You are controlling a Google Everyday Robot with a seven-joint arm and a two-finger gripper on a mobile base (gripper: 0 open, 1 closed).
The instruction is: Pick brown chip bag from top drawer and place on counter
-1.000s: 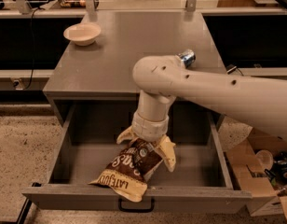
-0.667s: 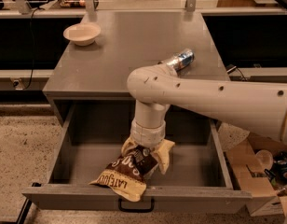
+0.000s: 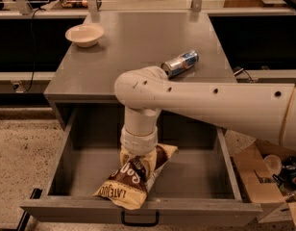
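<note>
**A:** quick q, what's diff vs a sec ago? L to R pls.

**B:** Far L, the bowl (image 3: 84,34) on the surface (image 3: 133,37) hasn't budged, not relevant tbh. The middle is where it's happening. The brown chip bag (image 3: 131,182) lies in the top drawer (image 3: 196,214), front-centre, with its lower end up against the drawer front. That's approx the same spot as before, so it's not lifted yet. The hand (image 3: 137,155) has come down further & shifted a bit L. It's now pressed into the bag's middle, w/ the wrist right on top.

**A:** closed on it or nah?

**B:** Can't tell, the wrist blocks it from this angle. R of that, the can (image 3: 180,63) on the surface is fully in view now bc the arm (image 3: 210,102) swung off it. A sec ago it was half hidden. The can itself didn't move afaict.

**A:** so what's that mean for the job?

**B:** imo it's at the grab step: reach done, lift not begun. The bag's crinkly, so a pinch could slip or leave it dangling. Next it needs a straight lift clear of the drawer walls, then over to a bare bit of surface, prob btw bowl & can.
</note>
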